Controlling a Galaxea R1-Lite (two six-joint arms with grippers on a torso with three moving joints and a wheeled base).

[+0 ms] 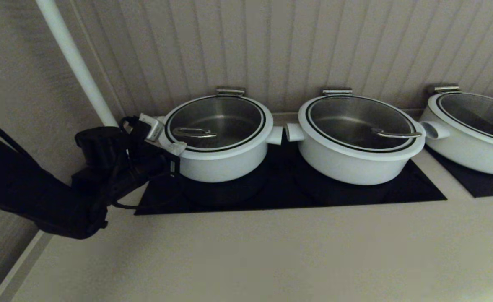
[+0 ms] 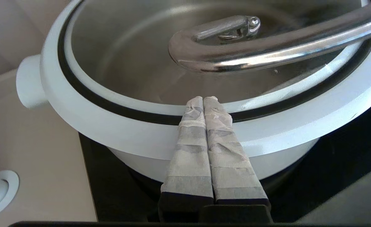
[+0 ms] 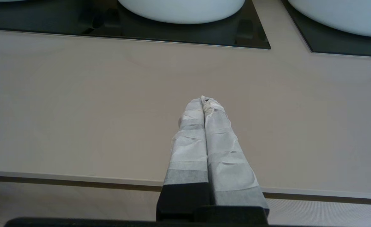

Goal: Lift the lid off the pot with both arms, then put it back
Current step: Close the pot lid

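While the lid (image 1: 215, 121) sits closed on the pot (image 1: 225, 161), the left gripper (image 1: 178, 147) is at the pot's left side, and its two taped fingers (image 2: 191, 138) are pressed together with nothing between them. In the left wrist view the fingertips lie over the white outer rim of the lid and reach as far as the thin black ring. I cannot tell if they really touch the rim or only hang just above it. The looped steel handle (image 2: 267, 47) of the lid is a little beyond the fingertips, apart from them, and through the glass I see the steel inside of the pot.

The pot stands at the left end of a black cooktop (image 1: 355, 195) that is set into a pale counter (image 1: 271, 251), near the wall. Its right stub handle (image 1: 275, 135) points to the stub handle of a wider white pot (image 1: 355, 163) just beside it, with a narrow gap between the two. A third white pot (image 1: 468, 147) stands further right on another black panel (image 1: 481, 184).

The right gripper (image 3: 204, 101) does not show in the head view. In its own wrist view it hangs above the bare counter (image 3: 78, 110), well apart from the pots, and its taped fingers (image 3: 188, 142) are also closed together and hold nothing. A white pipe (image 1: 79, 67) goes up the wall at the left.
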